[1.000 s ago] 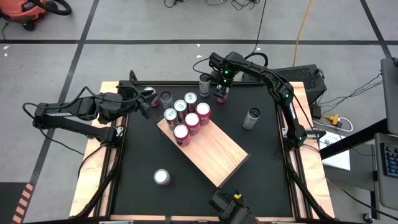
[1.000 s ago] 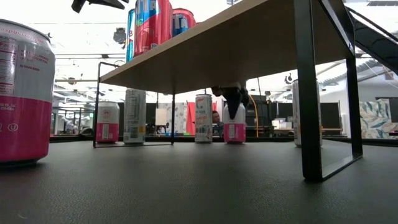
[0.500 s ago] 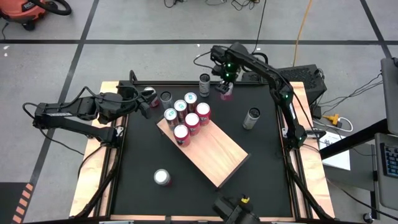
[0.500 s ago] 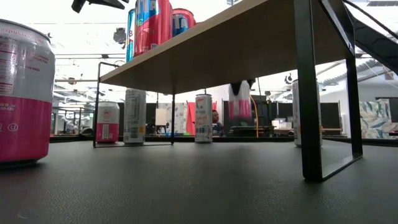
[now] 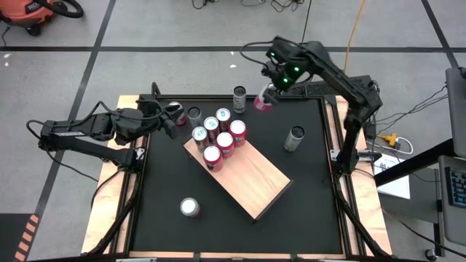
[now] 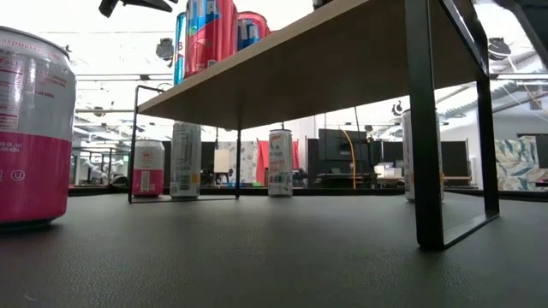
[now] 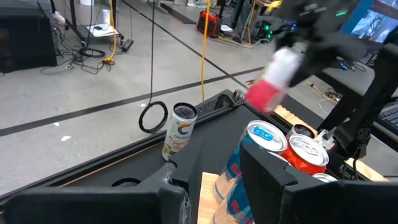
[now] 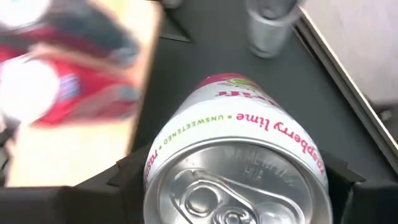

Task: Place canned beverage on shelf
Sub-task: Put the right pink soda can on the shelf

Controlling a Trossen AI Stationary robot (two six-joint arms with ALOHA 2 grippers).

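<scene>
My right gripper (image 5: pixel 271 89) is shut on a white-and-pink can (image 5: pixel 263 100), high above the table's far edge, beyond the shelf. The can also shows in the left wrist view (image 7: pixel 272 78). The shelf (image 5: pixel 251 180) is a pale wood slab on black legs and carries several cans (image 5: pixel 218 135) at its far-left end. My left gripper (image 5: pixel 169 118) waits open at the table's far left, beside a can (image 5: pixel 175 108). The held can is out of the low view. My right gripper pinches the can's upper wall just below the top rim (image 8: pixel 163 163), one finger (image 8: pixel 127 177) on each side. The fingers come from above. The can is lifted clear of the table and hangs tilted, its pink bottom (image 5: pixel 260 105) toward the shelf.
Loose cans stand on the black table: a grey one (image 5: pixel 239 96) near the far edge, one (image 5: pixel 194 114) by the shelf's far corner, one (image 5: pixel 294 137) at the right and one (image 5: pixel 190 208) near the front left. The near right part of the shelf is bare.
My right gripper has risen with the white-and-pink can and gone toward the table's far right. The can stood on the table a second ago. Now it is lifted clear, tipped, and gone from the low view.
</scene>
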